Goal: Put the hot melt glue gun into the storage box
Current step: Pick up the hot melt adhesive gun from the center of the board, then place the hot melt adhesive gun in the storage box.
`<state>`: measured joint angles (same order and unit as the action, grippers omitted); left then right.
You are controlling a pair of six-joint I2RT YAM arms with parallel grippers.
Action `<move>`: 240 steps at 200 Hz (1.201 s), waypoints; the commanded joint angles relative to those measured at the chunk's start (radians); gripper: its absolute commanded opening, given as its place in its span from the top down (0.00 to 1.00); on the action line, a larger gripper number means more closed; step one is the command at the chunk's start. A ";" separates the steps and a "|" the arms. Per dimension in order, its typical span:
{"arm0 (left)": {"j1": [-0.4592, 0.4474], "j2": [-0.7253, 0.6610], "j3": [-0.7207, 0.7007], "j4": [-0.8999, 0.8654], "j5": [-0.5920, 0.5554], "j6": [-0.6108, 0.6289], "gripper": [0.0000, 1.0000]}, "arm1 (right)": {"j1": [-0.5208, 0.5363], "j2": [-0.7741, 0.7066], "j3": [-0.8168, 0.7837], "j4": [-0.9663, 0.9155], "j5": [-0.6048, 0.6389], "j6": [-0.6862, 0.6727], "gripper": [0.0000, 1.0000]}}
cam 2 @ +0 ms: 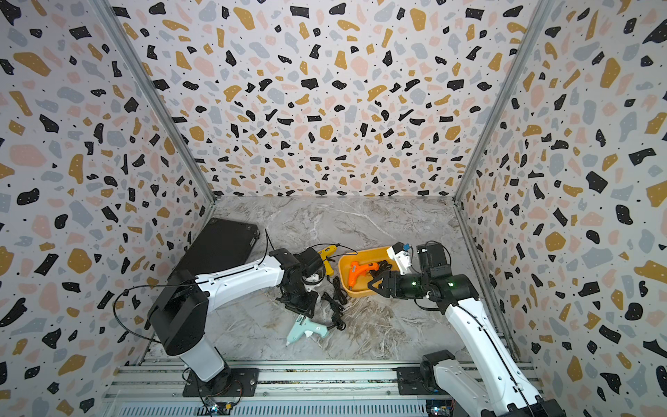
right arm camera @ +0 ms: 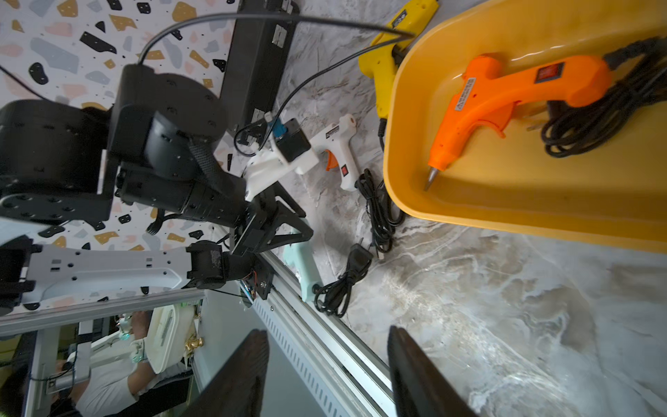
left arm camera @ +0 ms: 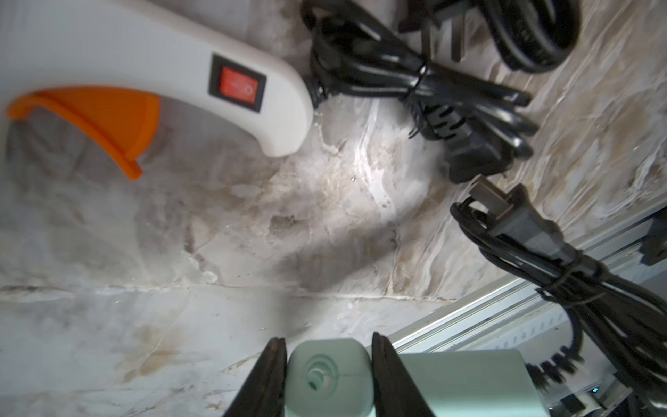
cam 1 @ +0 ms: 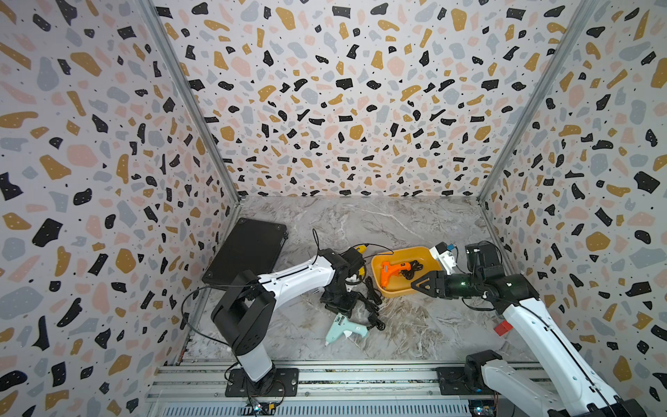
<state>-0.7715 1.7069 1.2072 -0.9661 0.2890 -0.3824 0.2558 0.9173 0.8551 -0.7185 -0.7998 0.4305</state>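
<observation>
Where the left tool (left arm camera: 327, 341) grips: jaws narrow, pressed on both sides of the rear end of the mint-green glue gun (left arm camera: 328, 379).
mint-green glue gun: low at the counter (cam 1: 426, 332), near the front rail (cam 1: 361, 375), well apart from the storage box (cam 1: 400, 293); resting or just lifted, cannot tell.
right tool (right arm camera: 326, 330): jaws wide, nothing between them; hovers just beside the storage box's near wall.
storage box: mustard-yellow, right of centre; holds the orange glue gun (cam 1: 391, 272) on its side, its black cord (cam 1: 411, 269) coiled beside it.
yellow glue gun (right arm camera: 382, 68): on the counter, just beside the storage box's left end.
white glue gun (left arm camera: 144, 54): orange trigger, red switch; lies under the left arm (cam 1: 288, 278).
black cord bundles (left arm camera: 451, 97): tied, to the right of the white and mint guns.
black case (cam 1: 249, 251): far left, by the wall.
</observation>
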 commanded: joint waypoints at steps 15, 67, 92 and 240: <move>0.032 0.017 0.153 -0.005 0.101 -0.111 0.97 | 0.007 -0.052 -0.016 0.009 -0.037 0.020 0.42; 0.034 0.042 0.380 0.002 0.147 -0.222 0.97 | 0.007 -0.100 0.050 -0.144 0.203 -0.028 0.42; 0.034 0.089 0.501 0.002 0.131 -0.264 0.97 | 0.007 -0.150 0.093 -0.230 0.420 -0.006 0.41; 0.028 0.543 0.943 0.098 0.005 -0.360 0.96 | 0.007 -0.210 0.182 -0.367 0.620 -0.055 0.40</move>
<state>-0.7406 2.2185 2.1078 -0.8700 0.3107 -0.7414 0.2596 0.7212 0.9909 -1.0458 -0.2035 0.4030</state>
